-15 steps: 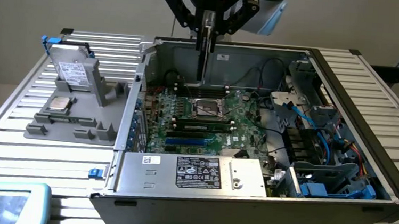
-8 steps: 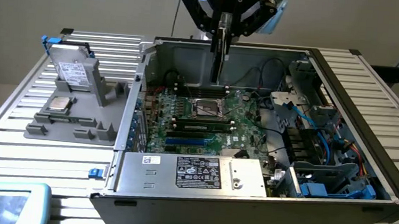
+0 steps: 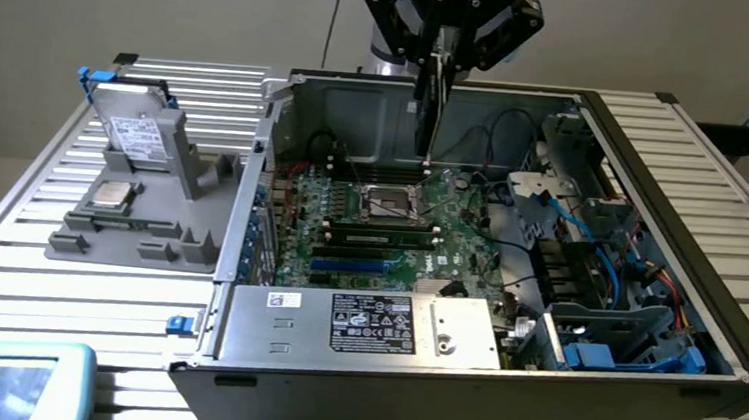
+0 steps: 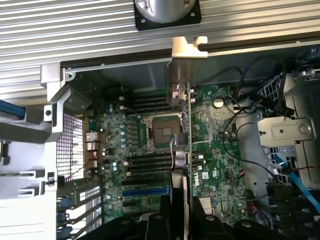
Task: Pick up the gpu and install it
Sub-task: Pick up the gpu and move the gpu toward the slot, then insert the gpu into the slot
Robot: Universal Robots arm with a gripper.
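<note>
My gripper [image 3: 443, 37] hangs above the back of the open computer case [image 3: 275, 112], shut on the gpu [image 3: 429, 104]. The card hangs edge-down, dark and thin, with its lower end just above the green motherboard [image 3: 460, 232]. In the wrist view the gpu [image 4: 190, 130] shows edge-on, running from the black fingers [image 4: 172, 212] to its silver end bracket [image 4: 189, 47] by the case's rear wall. It hovers over the motherboard [image 4: 215, 150] beside the CPU socket [image 4: 161, 131]. The card's far face is hidden.
A grey fixture [image 3: 145, 237] on the slatted table at the exterior view's left holds a silver labelled drive [image 3: 135, 136] and a small chip [image 3: 111, 195]. Inside the case sit a power supply [image 3: 379, 326], cables [image 3: 575, 216] and drive bays [image 3: 633, 331]. A teal-edged screen [image 3: 1, 371] lies at the front corner.
</note>
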